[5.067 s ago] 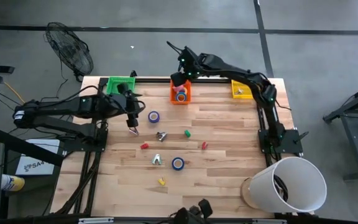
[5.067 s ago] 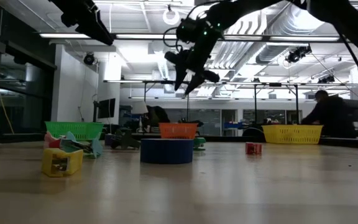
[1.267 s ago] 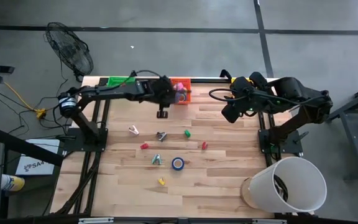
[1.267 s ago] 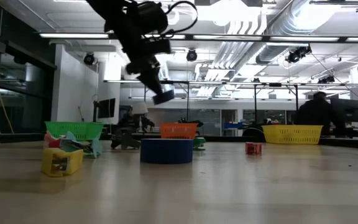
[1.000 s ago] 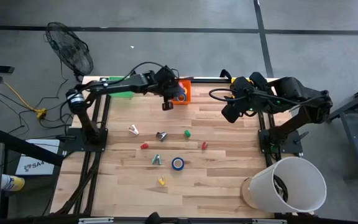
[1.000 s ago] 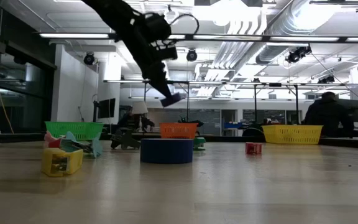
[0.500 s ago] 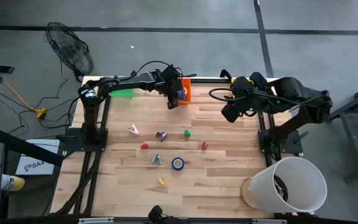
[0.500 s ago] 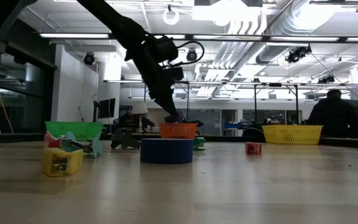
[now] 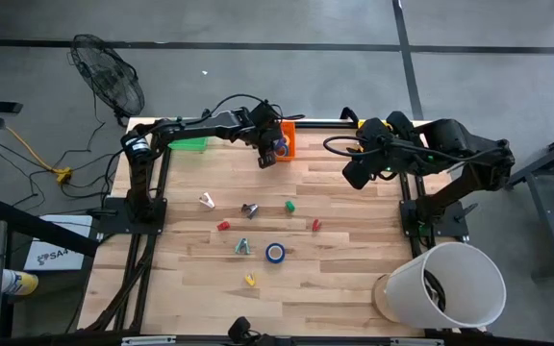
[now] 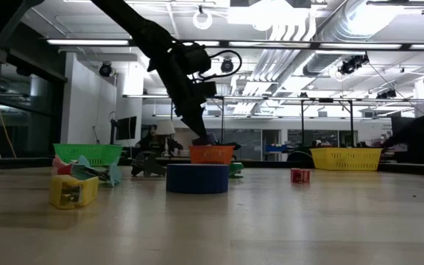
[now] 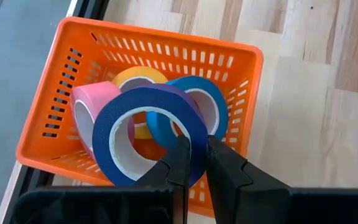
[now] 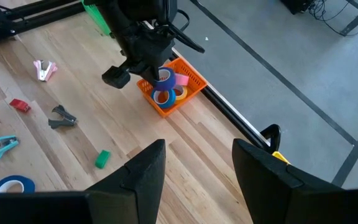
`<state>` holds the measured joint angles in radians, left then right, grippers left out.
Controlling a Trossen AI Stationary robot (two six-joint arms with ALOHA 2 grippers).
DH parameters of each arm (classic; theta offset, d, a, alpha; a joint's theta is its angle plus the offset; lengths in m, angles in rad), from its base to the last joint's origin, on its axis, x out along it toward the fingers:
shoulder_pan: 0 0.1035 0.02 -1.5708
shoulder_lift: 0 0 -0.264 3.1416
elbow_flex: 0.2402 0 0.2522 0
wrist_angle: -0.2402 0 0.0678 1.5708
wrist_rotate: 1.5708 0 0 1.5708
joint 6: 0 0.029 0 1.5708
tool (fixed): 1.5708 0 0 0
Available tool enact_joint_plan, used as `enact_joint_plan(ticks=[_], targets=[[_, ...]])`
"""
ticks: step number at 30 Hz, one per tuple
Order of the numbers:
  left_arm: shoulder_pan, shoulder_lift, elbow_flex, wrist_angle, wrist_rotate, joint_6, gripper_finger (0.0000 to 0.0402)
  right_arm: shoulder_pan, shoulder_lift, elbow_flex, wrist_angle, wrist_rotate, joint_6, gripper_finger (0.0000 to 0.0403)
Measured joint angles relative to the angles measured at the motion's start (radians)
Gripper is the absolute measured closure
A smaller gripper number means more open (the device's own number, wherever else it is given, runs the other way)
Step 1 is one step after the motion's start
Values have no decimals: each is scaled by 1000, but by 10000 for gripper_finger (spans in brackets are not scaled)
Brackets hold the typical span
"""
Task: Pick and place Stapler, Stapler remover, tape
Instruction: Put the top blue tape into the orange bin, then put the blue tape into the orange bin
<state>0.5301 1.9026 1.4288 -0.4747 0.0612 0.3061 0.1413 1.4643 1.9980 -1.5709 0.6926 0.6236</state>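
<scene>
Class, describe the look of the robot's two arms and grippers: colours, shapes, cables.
Both arms are dark, jointed links. The left gripper has two slim black tapered fingers; the right gripper has broader black ones. Black cables loop off both arms above the table.

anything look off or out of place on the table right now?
Nothing damaged or spilled. The left tool holds a purple tape roll over the orange bin, which already has pink, yellow and blue rolls. One blue roll lies loose on the table. The right tool waits open.
</scene>
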Motion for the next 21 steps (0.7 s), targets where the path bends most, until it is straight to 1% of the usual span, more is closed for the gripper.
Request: enact_joint_plan(ticks=[4,9,14,18,21], targets=[[0,0,0,0,14,2,366,0,0,0,0,0,1,224],[0,0,0,0,20,2,331,0,0,0,0,-11,4,224],[0,0,0,-1,58,3,302,0,0,0,0,-11,4,224],[0,0,0,-1,78,2,295,0,0,0,0,-16,5,224],[6,-13,-1,-4,125,3,294,0,0,0,0,-17,5,224]])
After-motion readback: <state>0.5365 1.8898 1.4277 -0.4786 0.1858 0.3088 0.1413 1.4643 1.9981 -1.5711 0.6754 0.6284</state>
